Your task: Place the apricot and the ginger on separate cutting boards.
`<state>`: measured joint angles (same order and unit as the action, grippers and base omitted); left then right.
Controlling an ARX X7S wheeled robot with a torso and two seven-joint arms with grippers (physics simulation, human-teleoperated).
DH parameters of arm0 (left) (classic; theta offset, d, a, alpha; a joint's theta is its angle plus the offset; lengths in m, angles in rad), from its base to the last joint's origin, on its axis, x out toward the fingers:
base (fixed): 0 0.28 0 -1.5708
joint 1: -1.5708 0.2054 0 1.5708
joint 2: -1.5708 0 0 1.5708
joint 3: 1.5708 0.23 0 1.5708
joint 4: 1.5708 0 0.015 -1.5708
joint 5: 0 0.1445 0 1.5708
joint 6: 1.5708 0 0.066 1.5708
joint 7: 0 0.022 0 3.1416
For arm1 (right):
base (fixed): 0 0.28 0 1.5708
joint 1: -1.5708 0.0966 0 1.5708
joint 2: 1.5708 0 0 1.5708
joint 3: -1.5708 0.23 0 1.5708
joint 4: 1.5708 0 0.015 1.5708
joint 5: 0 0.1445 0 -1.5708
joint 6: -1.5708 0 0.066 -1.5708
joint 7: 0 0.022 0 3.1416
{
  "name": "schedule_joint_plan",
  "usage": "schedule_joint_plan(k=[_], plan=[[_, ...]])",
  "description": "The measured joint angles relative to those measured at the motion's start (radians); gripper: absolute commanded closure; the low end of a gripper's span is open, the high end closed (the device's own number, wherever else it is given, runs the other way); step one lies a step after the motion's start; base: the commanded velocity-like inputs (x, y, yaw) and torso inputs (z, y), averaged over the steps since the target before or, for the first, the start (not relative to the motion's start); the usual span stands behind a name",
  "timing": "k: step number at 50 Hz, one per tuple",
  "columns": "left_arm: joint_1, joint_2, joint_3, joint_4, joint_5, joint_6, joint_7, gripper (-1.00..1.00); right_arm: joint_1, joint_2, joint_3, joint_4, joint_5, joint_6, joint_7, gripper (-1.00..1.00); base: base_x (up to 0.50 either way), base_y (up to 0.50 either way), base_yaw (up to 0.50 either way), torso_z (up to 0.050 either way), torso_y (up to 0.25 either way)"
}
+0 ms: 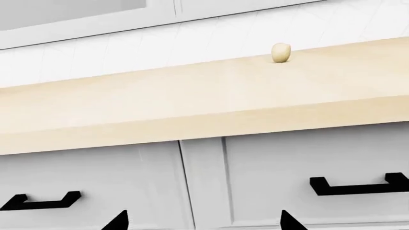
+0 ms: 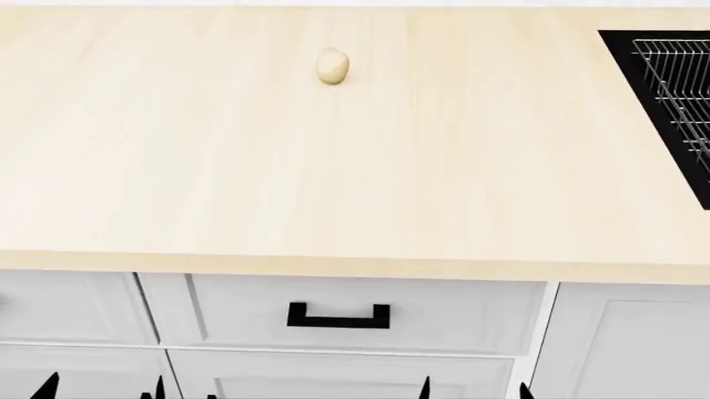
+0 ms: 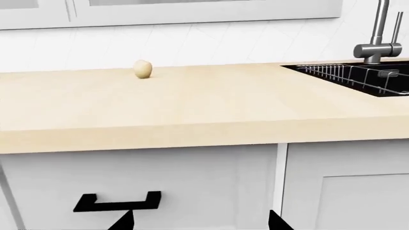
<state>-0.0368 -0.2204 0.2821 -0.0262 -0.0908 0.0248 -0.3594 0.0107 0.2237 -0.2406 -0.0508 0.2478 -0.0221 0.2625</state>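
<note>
Presently, from the head camera I see one small smooth egg-shaped fruit, pale cream, the apricot (image 2: 332, 66), standing alone on the light wooden countertop (image 2: 332, 183) in the upper middle of the frame, well back from the front edge. The right wrist camera shows the same apricot (image 3: 142, 68) at upper left, near the white tiled wall (image 3: 211, 43). The left wrist camera shows it (image 1: 281, 52) at upper right.

A black sink (image 2: 666, 100) with a wire rack (image 2: 679, 83) occupies the upper right of the head view; a steel tap (image 3: 378, 33) rises behind it. White drawers with black handles (image 2: 338, 317) run below the counter.

The left gripper (image 1: 204, 221) shows only two dark fingertips at the bottom edge, set well apart, nothing between them. The right gripper (image 3: 199, 221) likewise shows two separated tips, holding nothing. Both sit below counter level, in front of the drawers, well apart from the apricot.

I cannot see the ginger or either cutting board in any view.
</note>
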Motion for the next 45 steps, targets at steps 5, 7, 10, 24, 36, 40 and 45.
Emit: schedule_joint_plan(k=[5,7,10,24,36,40,45], plan=[[-0.002,0.001,0.003,-0.002,-0.001,0.001,-0.003,-1.00,0.000,0.002,-0.004,0.000,0.000,-0.001,0.001,-1.00,0.00,0.00,0.00,0.050,0.000],[-0.003,0.001,0.004,-0.002,-0.003,0.002,-0.003,-1.00,0.001,0.003,-0.005,0.000,0.001,-0.001,0.001,-1.00,0.00,0.00,0.00,0.050,0.000],[-0.003,0.001,0.005,-0.001,-0.009,0.004,-0.002,-1.00,0.001,0.004,-0.007,0.000,0.002,-0.002,0.002,-1.00,0.00,0.00,0.00,0.000,0.000],[0.001,0.000,0.002,0.035,-0.036,-0.024,-0.012,-1.00,0.004,0.012,-0.012,-0.019,0.009,0.013,0.012,-1.00,0.00,0.00,0.00,0.000,0.000],[-0.013,-0.022,-0.016,0.260,-0.082,-0.262,-0.070,-1.00,0.032,0.060,0.009,-0.232,0.038,0.220,0.081,-1.00,0.00,0.00,0.00,0.000,0.000],[-0.029,-0.036,-0.025,0.348,-0.103,-0.356,-0.085,-1.00,0.052,0.082,0.025,-0.316,0.061,0.300,0.101,-1.00,0.00,0.00,0.00,0.000,0.000],[-0.069,-0.058,-0.036,0.451,-0.138,-0.492,-0.095,-1.00,0.105,0.110,0.055,-0.409,0.120,0.434,0.120,-1.00,0.00,0.00,0.00,0.000,0.000]])
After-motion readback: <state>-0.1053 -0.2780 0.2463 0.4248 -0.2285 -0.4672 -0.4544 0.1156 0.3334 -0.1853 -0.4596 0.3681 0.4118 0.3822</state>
